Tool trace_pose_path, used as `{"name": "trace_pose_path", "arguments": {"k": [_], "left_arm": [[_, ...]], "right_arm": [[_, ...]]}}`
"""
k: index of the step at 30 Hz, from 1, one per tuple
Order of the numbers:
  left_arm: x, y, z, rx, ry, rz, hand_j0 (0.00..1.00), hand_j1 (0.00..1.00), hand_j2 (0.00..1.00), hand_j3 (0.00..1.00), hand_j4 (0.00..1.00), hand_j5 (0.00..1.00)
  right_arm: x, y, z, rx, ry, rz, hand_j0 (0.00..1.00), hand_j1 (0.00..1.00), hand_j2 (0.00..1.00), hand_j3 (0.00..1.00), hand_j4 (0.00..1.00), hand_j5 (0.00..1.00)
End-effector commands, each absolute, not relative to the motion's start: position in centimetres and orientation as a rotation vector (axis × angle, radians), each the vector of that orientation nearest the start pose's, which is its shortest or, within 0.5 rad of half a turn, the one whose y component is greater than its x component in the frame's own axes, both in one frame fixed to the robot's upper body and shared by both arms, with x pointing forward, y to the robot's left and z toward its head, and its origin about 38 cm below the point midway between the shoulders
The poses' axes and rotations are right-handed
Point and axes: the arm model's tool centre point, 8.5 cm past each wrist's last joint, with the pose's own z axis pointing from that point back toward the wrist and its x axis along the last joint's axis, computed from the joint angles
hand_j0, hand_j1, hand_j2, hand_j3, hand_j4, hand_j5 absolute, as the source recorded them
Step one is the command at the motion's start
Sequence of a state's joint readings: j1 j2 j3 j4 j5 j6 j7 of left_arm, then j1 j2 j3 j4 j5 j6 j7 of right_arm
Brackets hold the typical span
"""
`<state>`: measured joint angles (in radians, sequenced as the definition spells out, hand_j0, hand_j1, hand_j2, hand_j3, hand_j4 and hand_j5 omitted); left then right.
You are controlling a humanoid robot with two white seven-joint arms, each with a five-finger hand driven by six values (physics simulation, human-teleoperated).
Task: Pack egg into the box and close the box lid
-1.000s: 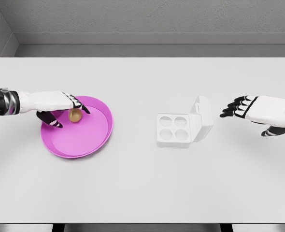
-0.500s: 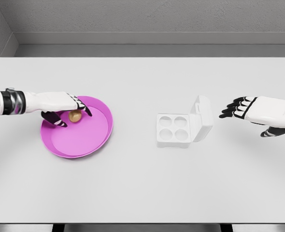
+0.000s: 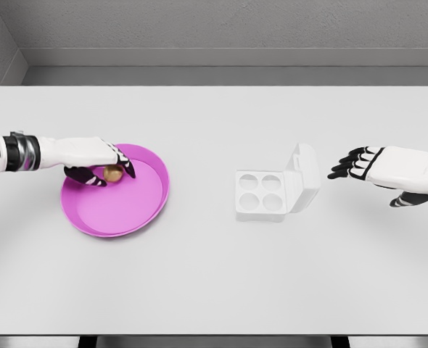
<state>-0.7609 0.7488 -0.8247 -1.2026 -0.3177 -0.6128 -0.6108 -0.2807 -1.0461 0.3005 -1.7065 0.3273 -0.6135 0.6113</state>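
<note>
Left hand [image 3: 98,163], reaching in from the picture's left, sits over the far-left part of the pink bowl [image 3: 138,217]; we see its dark fingers curled around the brown egg [image 3: 113,173], thumb below and fingers above, though whether the egg is lifted off the bowl floor we cannot tell. Right hand [image 3: 377,168] hovers to the right of the white egg box [image 3: 261,196], fingers spread and holding nothing, apart from the raised lid [image 3: 305,177]. We note the box's four round cups lie uncovered, the lid standing tilted on its right side. Between bowl and box the white tabletop [image 3: 214,283] lies bare, as does the wide strip toward its near edge. Behind the tabletop's far edge we see a grey wall [image 3: 221,25].
</note>
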Motion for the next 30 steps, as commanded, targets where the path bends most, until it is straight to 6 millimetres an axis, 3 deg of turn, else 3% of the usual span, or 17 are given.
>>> {"name": "trace_pose_path", "arguments": {"k": [1,3,5,10,18,23,30], "left_arm": [[45.7,30.3,16.1,0.201,-1.196,-2.093,0.69,0.69,0.69,0.69,0.69,0.69],[45.7,30.3,16.1,0.200,-1.195,-2.094,0.67,0.67,0.67,0.67,0.67,0.67],[45.7,30.3,16.1,0.201,-1.195,-2.096,0.54,0.54,0.54,0.54,0.54,0.54],[45.7,30.2,16.1,0.204,-1.192,-2.101,0.40,0.40,0.40,0.40,0.40,0.40],[45.7,29.7,16.3,0.197,-1.209,-2.106,0.37,0.37,0.37,0.37,0.37,0.37],[45.7,28.0,18.2,0.208,-1.272,-2.144,0.37,0.37,0.37,0.37,0.37,0.37],[44.6,22.3,20.8,0.162,-1.441,-2.231,0.36,0.36,0.36,0.36,0.36,0.36]], "right_arm": [[35.8,-35.9,23.2,-0.408,-1.282,2.155,1.00,1.00,1.00,1.00,1.00,1.00],[35.8,-35.8,23.2,-0.407,-1.284,2.157,1.00,1.00,1.00,1.00,1.00,1.00],[35.7,-35.7,23.2,-0.405,-1.285,2.160,1.00,1.00,1.00,1.00,1.00,1.00],[35.6,-35.5,22.8,-0.390,-1.283,2.165,1.00,1.00,1.00,1.00,1.00,1.00],[35.6,-35.5,22.9,-0.390,-1.285,2.164,1.00,1.00,1.00,1.00,1.00,1.00],[35.6,-35.4,22.8,-0.388,-1.286,2.166,1.00,1.00,1.00,1.00,1.00,1.00],[35.6,-35.3,22.7,-0.381,-1.283,2.168,1.00,1.00,1.00,1.00,1.00,1.00]]}}
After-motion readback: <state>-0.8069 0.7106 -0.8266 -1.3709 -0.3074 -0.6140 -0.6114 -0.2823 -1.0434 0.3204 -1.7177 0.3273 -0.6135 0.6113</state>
